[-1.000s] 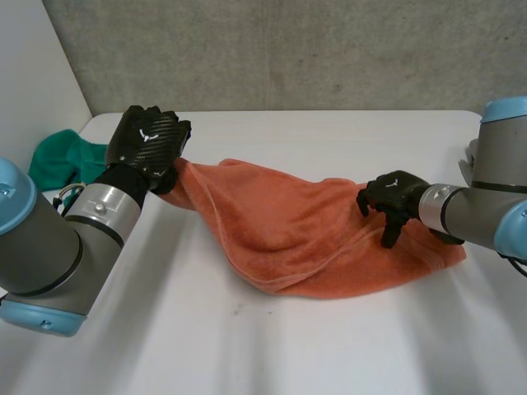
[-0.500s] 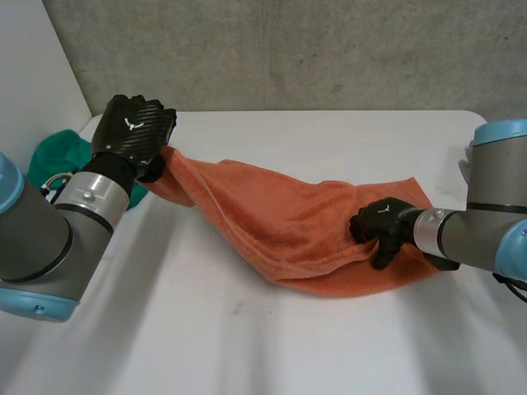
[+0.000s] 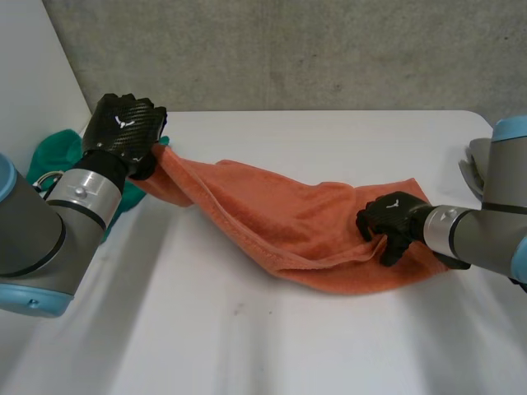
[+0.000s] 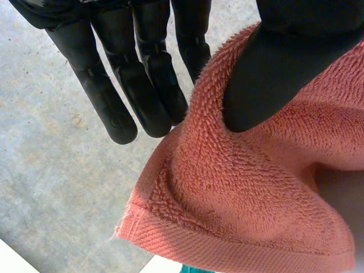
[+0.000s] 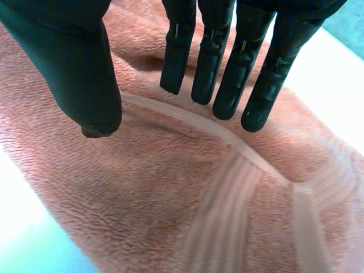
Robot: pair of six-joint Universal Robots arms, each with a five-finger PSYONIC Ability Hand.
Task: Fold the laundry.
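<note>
Left hand pinching, thumb against straight fingers, a raised corner of the soft orange terry-cloth towel, right hand pressing uncurled fingertips on its far end on the white table; probably handles light, limp, grippy, so best taken at hemmed corners.

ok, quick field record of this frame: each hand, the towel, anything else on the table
left hand: shut on the orange towel, corner pinched between thumb and fingers, held above the table
right hand: open, straight fingers down on the towel near its other end, thumb apart
orange towel: left end lifted, the rest lying on the white table
green cloth: bunched at the table's edge beside the left arm
fold status: not yet folded
</note>
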